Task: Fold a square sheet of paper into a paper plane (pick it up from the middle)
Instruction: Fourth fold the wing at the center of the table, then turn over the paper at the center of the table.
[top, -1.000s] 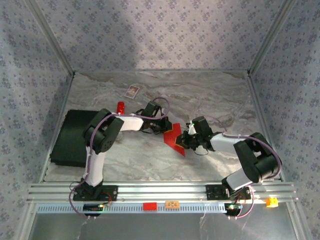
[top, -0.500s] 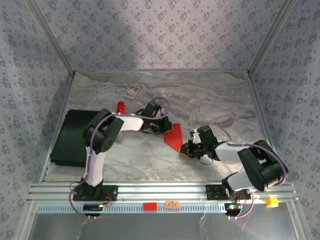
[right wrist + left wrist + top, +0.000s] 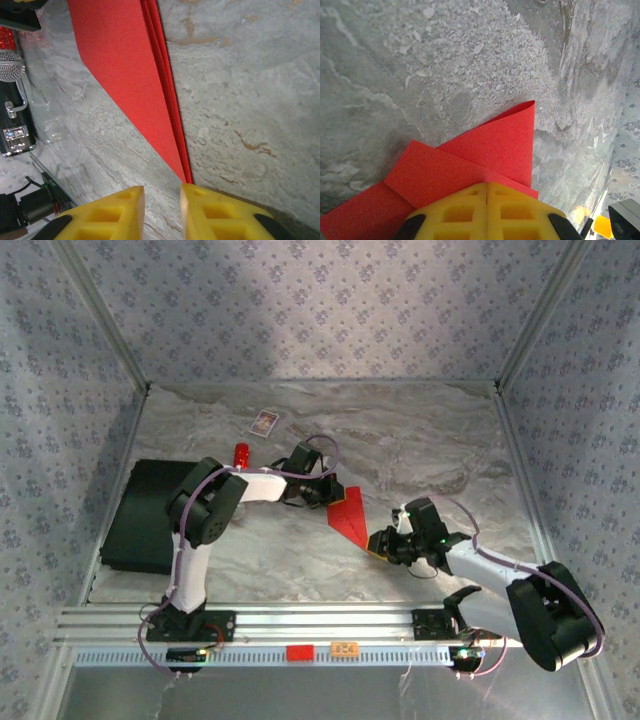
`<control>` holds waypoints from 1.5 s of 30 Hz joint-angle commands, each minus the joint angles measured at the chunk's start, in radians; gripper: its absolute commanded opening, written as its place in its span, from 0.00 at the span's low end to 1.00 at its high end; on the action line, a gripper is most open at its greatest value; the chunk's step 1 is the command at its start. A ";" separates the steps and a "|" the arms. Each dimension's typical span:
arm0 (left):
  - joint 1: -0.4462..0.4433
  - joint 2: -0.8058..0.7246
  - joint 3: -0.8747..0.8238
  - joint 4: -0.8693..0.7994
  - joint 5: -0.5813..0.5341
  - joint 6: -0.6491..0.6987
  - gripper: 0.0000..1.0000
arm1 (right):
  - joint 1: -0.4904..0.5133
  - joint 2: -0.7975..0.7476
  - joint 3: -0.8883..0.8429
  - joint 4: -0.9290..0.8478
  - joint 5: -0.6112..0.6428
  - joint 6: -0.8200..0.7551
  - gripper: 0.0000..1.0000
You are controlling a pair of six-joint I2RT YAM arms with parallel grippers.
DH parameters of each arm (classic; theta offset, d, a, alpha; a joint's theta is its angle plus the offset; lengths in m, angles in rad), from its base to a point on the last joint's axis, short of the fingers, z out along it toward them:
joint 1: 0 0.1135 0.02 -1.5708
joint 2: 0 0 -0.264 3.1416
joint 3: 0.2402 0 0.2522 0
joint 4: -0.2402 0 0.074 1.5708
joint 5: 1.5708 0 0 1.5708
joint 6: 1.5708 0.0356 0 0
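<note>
Nearly done: paper plane (image 3: pixel 347 515) slim dart; left tool (image 3: pixel 486 186) pinching tail; right tool (image 3: pixel 162 195) slightly spread, off tip.

— What colour is the slim folded paper plane (image 3: pixel 348 514)?
— Bright red, plain, no print. The short cylindrical stick (image 3: pixel 241 453) is red too, with a silver ball tip.
— And the stone-look tabletop (image 3: pixel 420 440)?
— Pale grey marbling, darker veins, a few brownish streaks.
— The papered walls (image 3: pixel 320 310)?
— Blue-grey, with a small repeating floral motif.
— The left arm (image 3: pixel 255 485) and right arm (image 3: pixel 485 562)?
— White shells, black joints, lilac cables. The left gripper (image 3: pixel 486 186) and right gripper (image 3: pixel 162 192) both have yellow fingers.
— Anything else?
— A flat black rectangular mat (image 3: pixel 140 515), a small printed card (image 3: pixel 264 423), dark with a pale border, and a red block (image 3: pixel 299 651) and an orange block (image 3: pixel 345 648) on the silver metal rail (image 3: pixel 120 625)
</note>
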 commanded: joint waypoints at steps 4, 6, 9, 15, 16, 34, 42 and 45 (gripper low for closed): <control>0.021 0.040 -0.040 -0.082 -0.068 0.007 0.00 | -0.003 0.018 0.009 -0.024 0.027 0.035 0.32; 0.020 0.040 -0.039 -0.082 -0.066 0.006 0.00 | -0.002 0.026 0.008 -0.019 0.021 0.038 0.33; 0.020 0.040 -0.038 -0.079 -0.061 0.003 0.00 | -0.003 0.044 0.009 0.004 0.002 0.047 0.33; 0.020 0.041 -0.039 -0.076 -0.058 -0.005 0.00 | -0.002 0.092 0.012 0.044 -0.021 0.062 0.33; 0.021 0.041 -0.039 -0.074 -0.057 -0.009 0.00 | -0.003 0.099 0.010 0.057 -0.027 0.069 0.32; 0.023 0.041 -0.038 -0.058 -0.035 -0.032 0.00 | -0.021 0.107 0.023 0.167 -0.038 0.102 0.32; 0.024 0.041 -0.035 -0.050 -0.022 -0.036 0.00 | -0.037 0.178 0.051 0.259 -0.065 0.085 0.31; 0.022 0.041 -0.037 -0.050 -0.023 -0.036 0.00 | -0.038 0.205 0.056 0.288 -0.069 0.082 0.30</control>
